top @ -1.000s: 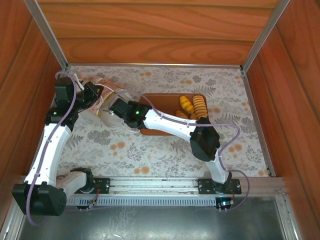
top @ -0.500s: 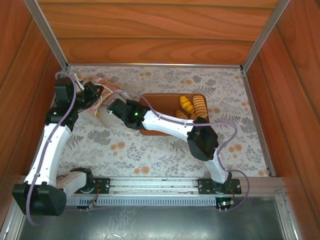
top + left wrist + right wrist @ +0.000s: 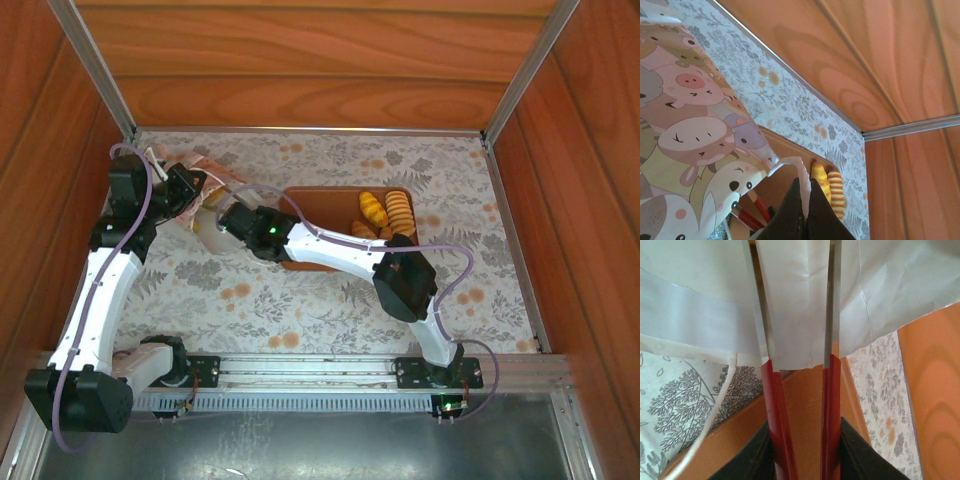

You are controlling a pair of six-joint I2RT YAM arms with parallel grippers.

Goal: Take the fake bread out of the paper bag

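Wood panels wall in a floral tablecloth (image 3: 300,310). On it, the left gripper (image 3: 804,192) is clamped tight on the handle of the paper bag (image 3: 695,125). The right gripper (image 3: 796,315) reaches into the bag's mouth with red-handled metal tongs, their tips hidden; whether they hold anything cannot be told. Beside the bag, fake bread (image 3: 385,210) lies in a brown tray (image 3: 325,203).

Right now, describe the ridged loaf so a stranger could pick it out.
Start at the brown tray in the middle of the floral tablecloth. In its far right corner lies the ridged loaf: pale, crosswise-banded, unlike the brighter yellow pastry on its left.
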